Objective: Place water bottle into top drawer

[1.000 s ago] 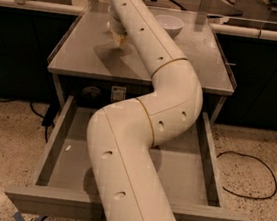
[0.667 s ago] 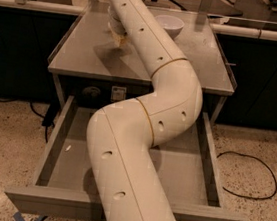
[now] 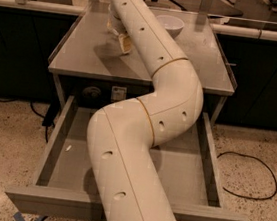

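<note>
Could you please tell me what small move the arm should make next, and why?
Probably ease the hand, poised over the grey flat tabletop left of the white round bowl, slightly lower to secure the clear plastic water bottle, which I cannot make out. The wide grey metal top drawer stands open, no bottle visible inside.

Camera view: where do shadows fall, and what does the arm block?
Camera view: warm dim light; the gripper, above the grey flat tabletop left of its centre, throws a shadow there; the white jointed arm darkens the open grey metal top drawer and covers its middle.
</note>
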`<state>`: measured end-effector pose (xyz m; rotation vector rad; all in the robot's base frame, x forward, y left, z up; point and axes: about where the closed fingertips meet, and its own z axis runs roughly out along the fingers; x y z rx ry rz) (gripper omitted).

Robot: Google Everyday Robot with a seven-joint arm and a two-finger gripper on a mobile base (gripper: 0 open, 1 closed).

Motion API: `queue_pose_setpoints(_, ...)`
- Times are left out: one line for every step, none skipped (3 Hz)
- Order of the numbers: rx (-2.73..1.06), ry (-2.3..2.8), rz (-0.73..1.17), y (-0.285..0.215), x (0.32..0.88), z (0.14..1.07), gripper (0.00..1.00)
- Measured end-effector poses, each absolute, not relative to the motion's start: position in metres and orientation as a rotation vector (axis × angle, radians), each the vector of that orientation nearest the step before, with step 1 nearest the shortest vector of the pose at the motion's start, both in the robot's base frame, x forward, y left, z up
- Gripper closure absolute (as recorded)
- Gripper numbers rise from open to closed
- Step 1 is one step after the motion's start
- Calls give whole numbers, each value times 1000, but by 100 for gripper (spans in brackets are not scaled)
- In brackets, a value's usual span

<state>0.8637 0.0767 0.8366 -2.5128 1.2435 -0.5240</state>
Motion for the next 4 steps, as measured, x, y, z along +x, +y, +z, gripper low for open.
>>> queue_pose_setpoints(-2513,1243,-524,77,862,841,0)
queue_pose_setpoints(-2510,1242,-527,76,863,841,0)
queue_pose_setpoints(-2507,1241,-535,75,864,841,0)
queue_pose_setpoints(-2493,1226,-702,69,886,852,0)
